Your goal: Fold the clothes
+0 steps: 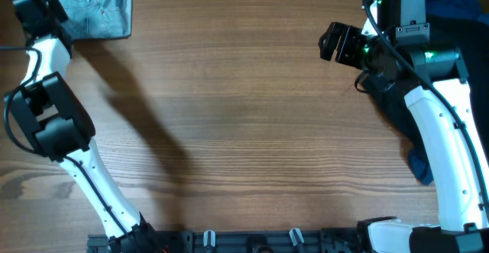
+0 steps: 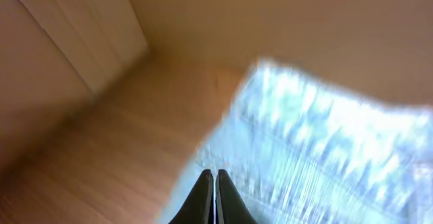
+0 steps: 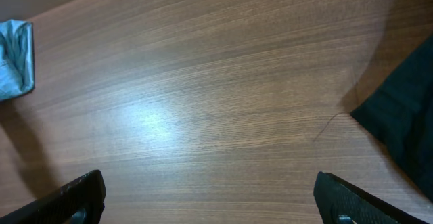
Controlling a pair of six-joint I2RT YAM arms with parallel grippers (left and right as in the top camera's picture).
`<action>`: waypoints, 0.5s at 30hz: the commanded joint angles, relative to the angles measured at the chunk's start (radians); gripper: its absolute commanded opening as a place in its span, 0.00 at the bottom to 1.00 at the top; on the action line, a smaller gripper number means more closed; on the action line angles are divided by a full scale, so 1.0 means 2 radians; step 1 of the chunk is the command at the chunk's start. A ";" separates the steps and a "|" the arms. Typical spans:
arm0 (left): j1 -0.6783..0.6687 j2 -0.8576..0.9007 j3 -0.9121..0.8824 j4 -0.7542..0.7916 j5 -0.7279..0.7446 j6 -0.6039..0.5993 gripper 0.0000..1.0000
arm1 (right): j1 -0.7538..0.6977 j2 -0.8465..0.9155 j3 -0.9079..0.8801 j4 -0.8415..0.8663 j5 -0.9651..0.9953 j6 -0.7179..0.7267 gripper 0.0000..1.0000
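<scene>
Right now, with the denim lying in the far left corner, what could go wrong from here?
1. The left pincer is shut just over the denim garment. A sweep could drag and rumple it, or push it off the corner of the table.
2. The right arm passes over the dark garment. A swing toward the middle might pull that cloth along. The right pincer is open over bare wood.
</scene>
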 commanded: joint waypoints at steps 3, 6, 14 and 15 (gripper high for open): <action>-0.001 0.043 0.000 -0.019 0.010 0.006 0.04 | 0.000 0.001 0.005 0.002 -0.008 0.017 1.00; -0.002 0.039 0.000 0.017 0.010 0.006 0.04 | 0.000 0.001 0.005 0.002 -0.008 0.017 1.00; -0.012 -0.035 0.000 0.160 0.010 0.006 0.04 | 0.000 0.000 0.005 -0.004 -0.019 0.043 1.00; -0.014 -0.046 0.000 0.164 0.010 0.006 0.04 | 0.000 0.000 0.005 -0.006 -0.019 0.045 1.00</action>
